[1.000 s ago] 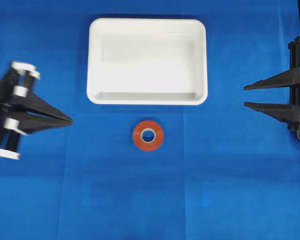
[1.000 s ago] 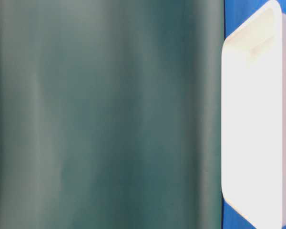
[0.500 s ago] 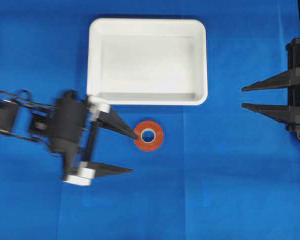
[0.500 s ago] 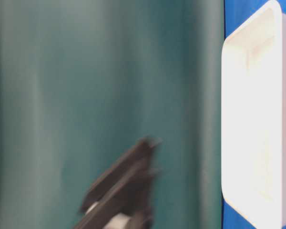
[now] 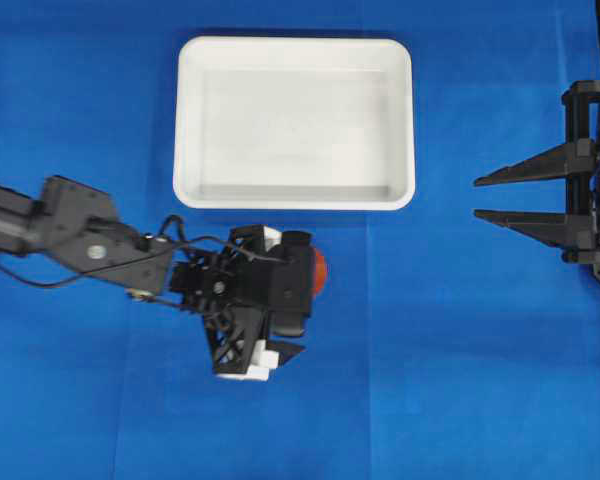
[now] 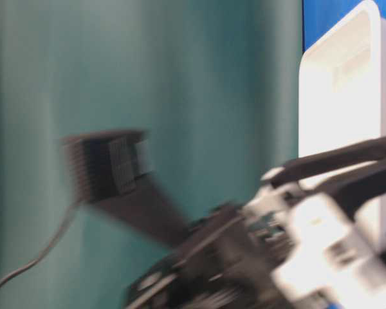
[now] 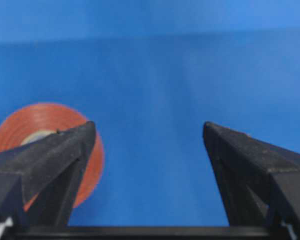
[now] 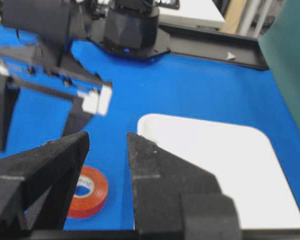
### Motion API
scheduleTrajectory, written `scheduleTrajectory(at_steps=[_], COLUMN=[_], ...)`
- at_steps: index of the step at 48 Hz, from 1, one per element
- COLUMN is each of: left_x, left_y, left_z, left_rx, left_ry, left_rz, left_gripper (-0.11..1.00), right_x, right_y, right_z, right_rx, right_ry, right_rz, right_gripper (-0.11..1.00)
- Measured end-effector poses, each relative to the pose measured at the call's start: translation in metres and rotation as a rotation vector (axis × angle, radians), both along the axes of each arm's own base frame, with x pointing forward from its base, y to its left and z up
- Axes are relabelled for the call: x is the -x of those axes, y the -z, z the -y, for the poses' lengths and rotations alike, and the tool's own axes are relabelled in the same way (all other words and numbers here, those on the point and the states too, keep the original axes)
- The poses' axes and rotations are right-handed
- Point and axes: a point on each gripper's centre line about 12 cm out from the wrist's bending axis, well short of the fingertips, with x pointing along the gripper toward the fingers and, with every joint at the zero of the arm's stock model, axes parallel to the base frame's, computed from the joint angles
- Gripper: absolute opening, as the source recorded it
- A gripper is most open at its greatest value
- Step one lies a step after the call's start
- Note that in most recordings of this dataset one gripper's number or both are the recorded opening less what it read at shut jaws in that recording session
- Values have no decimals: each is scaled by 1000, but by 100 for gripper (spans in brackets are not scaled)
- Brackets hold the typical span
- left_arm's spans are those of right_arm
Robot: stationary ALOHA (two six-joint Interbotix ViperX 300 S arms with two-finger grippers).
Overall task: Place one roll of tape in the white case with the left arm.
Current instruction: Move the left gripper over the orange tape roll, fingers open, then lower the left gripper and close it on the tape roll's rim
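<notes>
Black and jointed, the left arm [image 5: 70, 225] reaches across the blue cloth [image 5: 460, 380] from the left, and its lattice-framed left gripper [image 5: 280, 300] hangs over the small orange-red roll of tape [image 5: 320, 268]. From above only a sliver of the roll shows. The left wrist view shows more: the fingers [image 7: 50, 160] are spread wide and grip nothing, and the roll [image 7: 45, 120] lies flat on the cloth, partly under one finger. The large shallow white plastic case [image 5: 295, 122] sits just behind the roll, apart from it. At far right the right gripper [image 5: 510, 197] rests partly open and empty. The table-level view is blurred. One roll, one case, two grippers.
</notes>
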Motion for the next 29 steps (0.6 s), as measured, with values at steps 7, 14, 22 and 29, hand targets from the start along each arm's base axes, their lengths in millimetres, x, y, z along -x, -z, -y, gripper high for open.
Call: scheduleTrajectory(at_steps=[7,14,22,29], left_x=[-5,-6,-3,-2], left_y=[25,38,52,53], left_z=[-7,-13,-17,-19], left_rx=[-9,-22,-37,-44], left_ry=[-21,-29,-31,-34], left_rz=[-61,-107,-155,-182], left_gripper=[84,84,84,73], right_x=[-1,-1,-1,-1], right_y=[3,3,3,4], right_z=[0,0,0,0], right_rx=[0,1,-1,1], right_ry=[2,1,2,1], right_rz=[-17,-22,-23,-28], right_gripper=[-11,-11,-11,-11])
